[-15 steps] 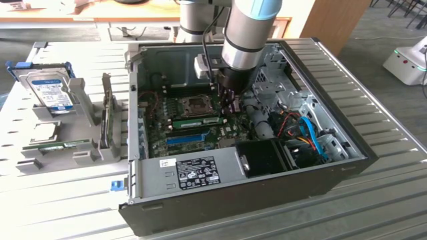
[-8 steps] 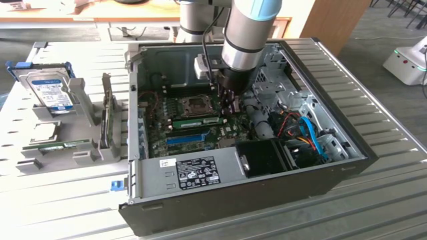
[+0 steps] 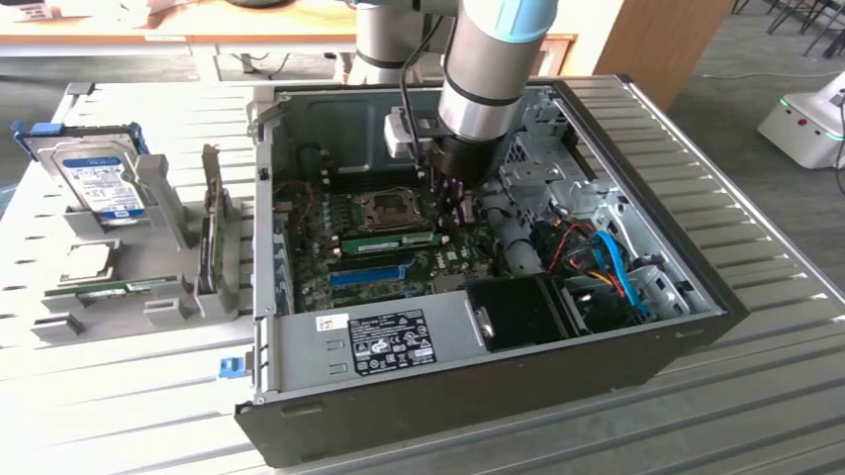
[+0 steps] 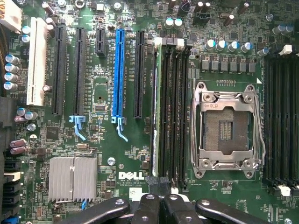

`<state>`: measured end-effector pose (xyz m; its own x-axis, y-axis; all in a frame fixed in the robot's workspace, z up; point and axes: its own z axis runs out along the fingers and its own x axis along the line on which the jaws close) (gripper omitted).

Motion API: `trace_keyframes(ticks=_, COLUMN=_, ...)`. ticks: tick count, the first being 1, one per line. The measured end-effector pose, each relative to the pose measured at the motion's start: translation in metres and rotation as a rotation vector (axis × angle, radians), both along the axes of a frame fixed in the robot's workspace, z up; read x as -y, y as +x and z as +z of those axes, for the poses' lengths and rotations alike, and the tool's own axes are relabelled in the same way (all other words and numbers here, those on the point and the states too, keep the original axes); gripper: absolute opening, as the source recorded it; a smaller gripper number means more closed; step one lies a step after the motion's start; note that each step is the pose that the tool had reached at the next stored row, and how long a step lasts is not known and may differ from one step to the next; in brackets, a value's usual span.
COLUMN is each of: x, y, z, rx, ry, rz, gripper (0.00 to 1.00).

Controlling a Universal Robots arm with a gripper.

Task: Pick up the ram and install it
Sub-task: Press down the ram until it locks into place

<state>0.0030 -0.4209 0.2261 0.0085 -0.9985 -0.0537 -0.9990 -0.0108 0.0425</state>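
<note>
The ram [image 4: 156, 107] is a thin green stick seen edge-on, standing in the memory slot nearest the blue slot [image 4: 119, 74]. In the exterior view the ram [image 3: 396, 240] lies across the motherboard, just below the CPU socket [image 3: 392, 206]. My gripper [image 4: 158, 183] is shut, its dark fingertips together over the near end of the ram. I cannot tell whether they touch it. In the exterior view the gripper [image 3: 456, 220] hangs inside the open case, at the ram's end toward that view's right.
The open computer case [image 3: 396, 341] walls in the motherboard. The empty CPU socket [image 4: 226, 123] and more memory slots [image 4: 280, 112] lie beside the ram. Left of the case in the exterior view, a rack holds a hard drive [image 3: 106, 183], an upright grey card [image 3: 212, 228] and another green stick [image 3: 122, 289].
</note>
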Motion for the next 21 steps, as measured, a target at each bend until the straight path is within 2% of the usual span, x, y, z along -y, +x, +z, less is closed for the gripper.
trace_keyframes(ticks=7, x=0.0000, y=0.0005, z=0.0020, rx=-0.0029, ry=-0.0001, rz=0.000, gripper=0.11)
trace_keyframes(ticks=21, x=-0.0020, y=0.0006, z=0.0020, rx=-0.0031, ry=-0.0002, rz=0.000, gripper=0.11)
